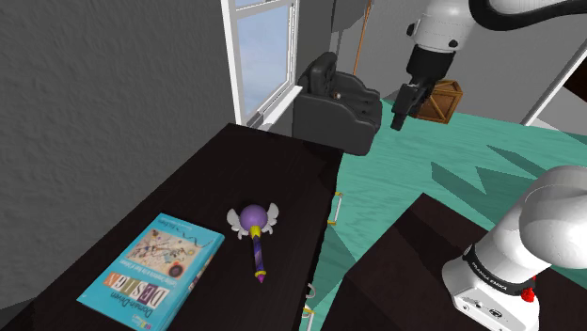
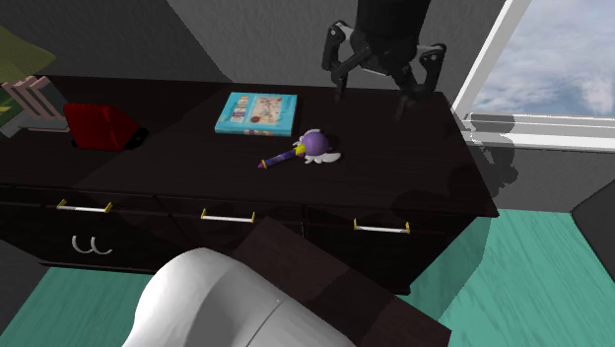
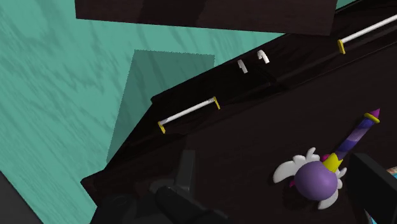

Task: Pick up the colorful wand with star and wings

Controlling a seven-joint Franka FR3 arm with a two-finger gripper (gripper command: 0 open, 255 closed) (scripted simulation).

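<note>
The gripper [image 2: 373,97] hangs high over the dark dresser [image 2: 177,163], jaws spread wide and empty; the wand [image 2: 309,148] lies flat on the top near the book [image 2: 258,111], well below and off toward one finger, not centred; its long axis runs roughly along the dresser, winged head toward the window end, so the jaws should probably straddle the handle crosswise

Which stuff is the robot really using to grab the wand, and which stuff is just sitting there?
For the job:
- purple winged wand
- gripper, open, above the dresser

Just lying about:
- blue book
- red object
- wooden crate
- dark armchair
</note>
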